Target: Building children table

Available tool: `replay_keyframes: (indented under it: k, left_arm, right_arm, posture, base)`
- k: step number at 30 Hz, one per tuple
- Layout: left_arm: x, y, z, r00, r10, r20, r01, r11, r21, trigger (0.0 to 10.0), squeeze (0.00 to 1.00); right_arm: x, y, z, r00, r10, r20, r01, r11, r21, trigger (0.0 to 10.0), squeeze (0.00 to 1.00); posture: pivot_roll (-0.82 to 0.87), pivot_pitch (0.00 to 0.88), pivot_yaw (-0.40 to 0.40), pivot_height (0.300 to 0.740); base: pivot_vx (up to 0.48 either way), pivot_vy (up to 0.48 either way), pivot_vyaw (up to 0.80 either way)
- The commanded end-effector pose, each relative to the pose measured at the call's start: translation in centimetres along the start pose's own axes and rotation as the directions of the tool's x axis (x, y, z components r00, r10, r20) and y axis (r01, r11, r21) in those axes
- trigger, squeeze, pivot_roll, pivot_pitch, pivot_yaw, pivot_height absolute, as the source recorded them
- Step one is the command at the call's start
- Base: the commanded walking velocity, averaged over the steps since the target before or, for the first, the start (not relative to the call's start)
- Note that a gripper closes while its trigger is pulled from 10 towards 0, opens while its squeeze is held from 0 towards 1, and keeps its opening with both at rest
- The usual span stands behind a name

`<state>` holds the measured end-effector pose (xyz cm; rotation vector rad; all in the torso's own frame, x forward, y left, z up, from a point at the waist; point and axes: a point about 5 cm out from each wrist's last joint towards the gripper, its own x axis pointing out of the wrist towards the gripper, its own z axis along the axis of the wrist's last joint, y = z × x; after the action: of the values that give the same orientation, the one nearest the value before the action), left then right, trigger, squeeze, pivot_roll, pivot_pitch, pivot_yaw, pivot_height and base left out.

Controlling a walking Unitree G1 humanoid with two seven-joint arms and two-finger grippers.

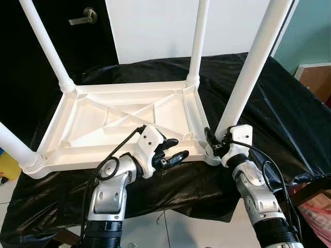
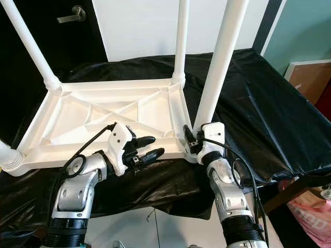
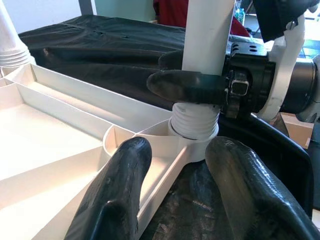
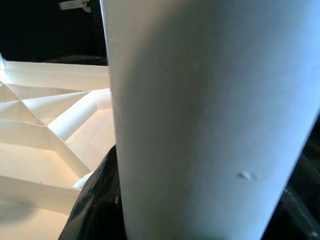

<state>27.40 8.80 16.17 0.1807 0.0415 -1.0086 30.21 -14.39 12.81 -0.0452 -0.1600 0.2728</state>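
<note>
Grippers come first, nearest me, both at the near rim of the upturned tabletop point(image 1: 121, 116). My right gripper point(image 1: 216, 140) is clamped around the near right leg point(image 1: 248, 72) just above its threaded collar, where the leg meets the tabletop's near right corner; in the left wrist view one black finger point(image 3: 187, 86) wraps across the front of the white tube. My left gripper point(image 1: 173, 150) hovers at the tabletop's near edge, just beside that same corner, its two fingers spread apart with nothing between them, one over the rim and one outside it above the black cloth point(image 1: 269, 108).

The tabletop lies underside up on the cloth, ribs showing, its near edge close to the cloth's drooping front edge. Between my two grippers there is only a narrow gap along the rim. To the right of the tabletop the cloth runs wide and bare.

Farther out, the near left leg point(image 1: 18, 150) stands at the tabletop's left corner, and beyond it the far left leg point(image 1: 49, 49) and far right leg point(image 1: 198, 44) rise from the back corners. Behind the tabletop stand a dark door point(image 1: 51, 36) and a white wall panel point(image 1: 155, 26).
</note>
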Motion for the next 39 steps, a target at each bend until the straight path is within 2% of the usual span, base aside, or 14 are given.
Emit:
replay_keyframes:
  k: [1, 8, 11, 14, 20, 24, 33, 34, 39]
  left_arm:
    - [-0.4, 1.7, -0.4, 0.944, 0.33, -0.025, -0.33, 0.944, -0.008, 10.0, 0.0]
    - [-0.4, 1.7, -0.3, 0.947, 0.321, -0.028, -0.321, 0.947, -0.005, 10.0, 0.0]
    - [-0.4, 1.7, -0.3, 0.947, 0.32, -0.03, -0.321, 0.947, -0.007, 10.0, 0.0]
    - [-0.3, 1.7, -0.3, 0.947, 0.321, -0.03, -0.321, 0.947, -0.007, 10.0, 0.0]
    - [-0.3, 1.7, -0.2, 0.947, 0.318, -0.03, -0.319, 0.948, -0.009, 10.0, 0.0]
    - [-0.3, 1.7, -0.2, 0.948, 0.318, -0.031, -0.318, 0.948, -0.01, 10.0, 0.0]
    - [-0.3, 1.8, -0.1, 0.947, 0.319, -0.029, -0.32, 0.948, -0.009, 10.0, 0.0]
    - [-0.3, 1.8, 0.0, 0.947, 0.32, -0.027, -0.32, 0.947, -0.008, 10.0, 0.0]
    - [-0.3, 1.9, 0.1, 0.947, 0.32, -0.026, -0.32, 0.947, -0.006, 10.0, 0.0]
  right_arm:
    - [-0.4, 0.1, -1.2, 0.998, 0.006, -0.055, -0.006, 1.0, -0.001, 10.0, 0.0]
    - [-0.6, 0.4, -1.1, 0.998, 0.053, -0.04, -0.055, 0.997, -0.056, 10.0, 0.0]
    - [-1.1, 1.3, -1.4, 0.993, 0.112, -0.035, -0.116, 0.987, -0.108, 10.0, 0.0]
    - [-1.3, 1.5, -1.5, 0.992, 0.124, -0.034, -0.128, 0.985, -0.12, 10.0, 0.0]
    - [-1.9, 2.3, -1.9, 0.979, 0.202, -0.027, -0.203, 0.956, -0.21, 10.0, 0.0]
    - [-2.1, 2.2, -2.2, 0.979, 0.202, -0.035, -0.205, 0.957, -0.206, 10.0, 0.0]
    - [-2.2, 1.7, -3.0, 0.988, 0.149, -0.048, -0.153, 0.982, -0.106, 10.0, 0.0]
    - [-1.9, 1.7, -3.2, 0.991, 0.133, -0.031, -0.135, 0.988, -0.07, 10.0, 0.0]
    - [-1.5, 1.9, -3.5, 0.992, 0.121, -0.015, -0.122, 0.991, -0.055, 10.0, 0.0]
  posture:
    - [-0.13, 0.032, 0.009, 0.74]
    - [-0.13, 0.032, 0.012, 0.74]
    - [-0.13, 0.033, 0.013, 0.74]
    - [-0.13, 0.033, 0.013, 0.74]
    - [-0.13, 0.037, 0.017, 0.74]
    - [-0.13, 0.037, 0.016, 0.74]
    - [-0.13, 0.035, 0.019, 0.74]
    - [-0.13, 0.032, 0.022, 0.74]
    - [-0.13, 0.031, 0.024, 0.74]
  base:
    - [0.0, 0.0, 0.0]
    - [0.0, 0.0, 0.0]
    - [0.0, 0.0, 0.0]
    - [0.0, 0.0, 0.0]
    - [0.0, 0.0, 0.0]
    - [0.0, 0.0, 0.0]
    - [0.0, 0.0, 0.0]
    - [0.0, 0.0, 0.0]
    - [0.0, 0.0, 0.0]
